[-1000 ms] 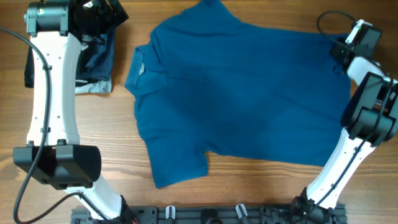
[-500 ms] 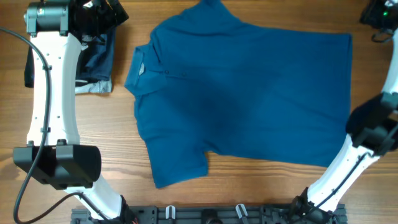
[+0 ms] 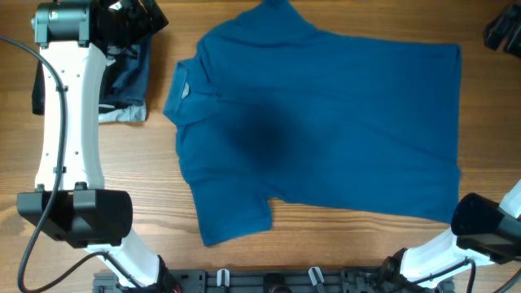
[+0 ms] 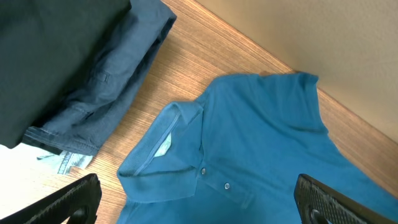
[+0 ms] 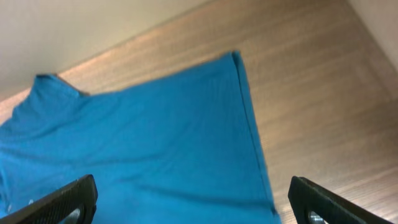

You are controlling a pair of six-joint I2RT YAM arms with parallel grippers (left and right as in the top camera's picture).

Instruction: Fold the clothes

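Polo shirt (image 3: 326, 122), soft blue, flat on wood-grain table (image 3: 326, 244); left gripper (image 4: 205, 205) and right gripper (image 5: 199, 205) wide.

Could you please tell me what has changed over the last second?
The right tool left the far right corner of the polo shirt and drew outward beyond it, open and empty; the right arm rose well above the table. The shirt, left arm and folded dark garments did not move.

Bright even light, dark shadow on shirt (image 3: 326, 122) — right wrist view seemingly blurred
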